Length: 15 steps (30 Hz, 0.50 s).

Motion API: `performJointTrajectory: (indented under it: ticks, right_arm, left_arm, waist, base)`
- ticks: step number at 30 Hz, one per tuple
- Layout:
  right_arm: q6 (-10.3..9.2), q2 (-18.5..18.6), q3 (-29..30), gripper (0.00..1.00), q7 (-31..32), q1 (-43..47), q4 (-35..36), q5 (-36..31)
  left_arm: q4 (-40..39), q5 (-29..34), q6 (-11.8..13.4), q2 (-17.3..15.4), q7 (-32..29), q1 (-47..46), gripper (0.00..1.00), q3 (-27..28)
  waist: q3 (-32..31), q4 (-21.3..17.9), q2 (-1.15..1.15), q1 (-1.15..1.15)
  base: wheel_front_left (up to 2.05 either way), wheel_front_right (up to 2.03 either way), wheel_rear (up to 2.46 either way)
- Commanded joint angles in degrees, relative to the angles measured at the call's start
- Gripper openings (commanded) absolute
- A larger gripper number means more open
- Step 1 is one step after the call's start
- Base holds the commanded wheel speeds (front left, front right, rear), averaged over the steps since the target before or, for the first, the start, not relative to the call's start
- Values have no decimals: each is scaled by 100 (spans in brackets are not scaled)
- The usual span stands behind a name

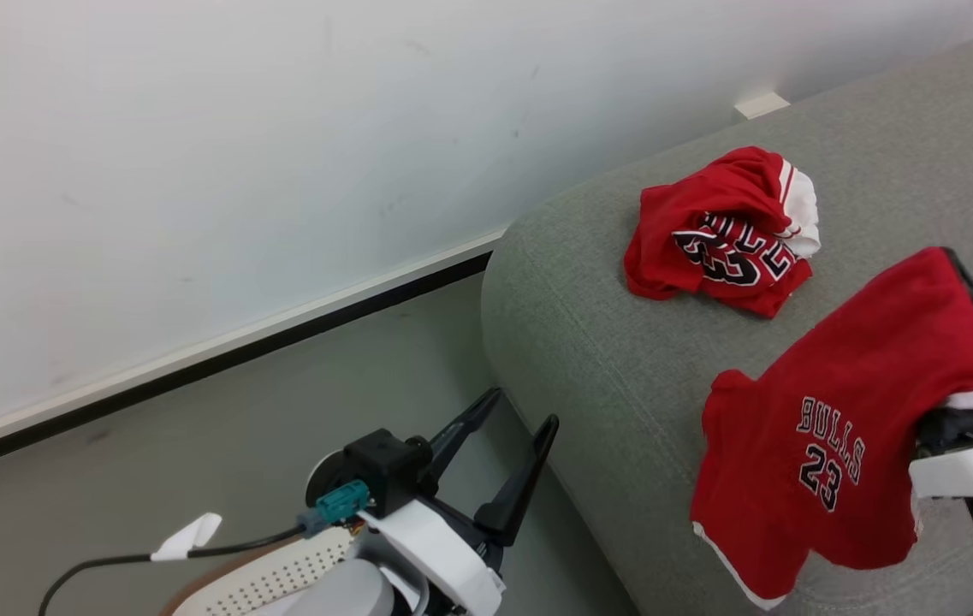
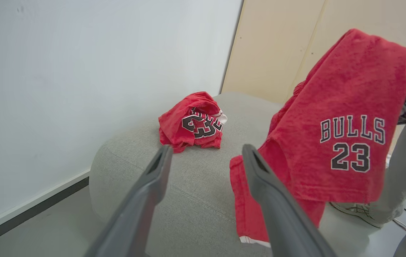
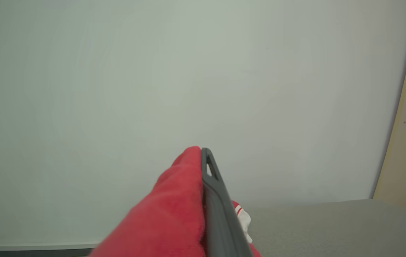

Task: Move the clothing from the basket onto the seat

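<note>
R end effector (image 3: 203, 157) clamped on red shorts (image 1: 837, 445), hung over grey seat (image 1: 606, 359) beside crumpled garment (image 1: 721, 231). L end effector (image 1: 524, 405) apart, empty, above basket (image 1: 264, 582). Placing step; next likely lower, let go.

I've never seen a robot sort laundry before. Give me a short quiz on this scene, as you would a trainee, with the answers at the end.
1. True or false: the left gripper is holding a piece of clothing.
2. Where does the crumpled red garment lie? A: on the sofa. B: in the basket. C: on the floor.
3. Fill in the blank: the hanging red garment, pinched by the right gripper, reads BULLS over the number ___.

Key: 1 false, its fingers are spread apart with nothing between them. 2 A. 3 23.
</note>
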State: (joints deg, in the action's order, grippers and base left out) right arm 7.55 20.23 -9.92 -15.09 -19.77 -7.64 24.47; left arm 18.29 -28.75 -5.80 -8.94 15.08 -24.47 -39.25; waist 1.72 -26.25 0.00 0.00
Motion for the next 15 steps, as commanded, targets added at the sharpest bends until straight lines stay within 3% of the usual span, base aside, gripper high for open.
performJointTrajectory:
  ticks: [1,8,15]
  right_arm:
    - [-13,82,9,0,34,-163,-59,94]
    - [-13,849,-184,0,281,-1118,-698,572]
    - [-13,1601,-160,0,640,-2306,-1694,910]
  left_arm:
    - [18,64,-16,-18,7,-36,100,11]
    - [-2,99,-25,-60,-1,-180,100,9]
    - [-202,184,-2,-300,-164,-405,100,54]
  waist:
    - [60,75,0,0]
    - [518,474,0,0]
    - [1442,859,0,0]
  base:
    - [0,0,0]
    - [0,0,0]
    - [0,0,0]
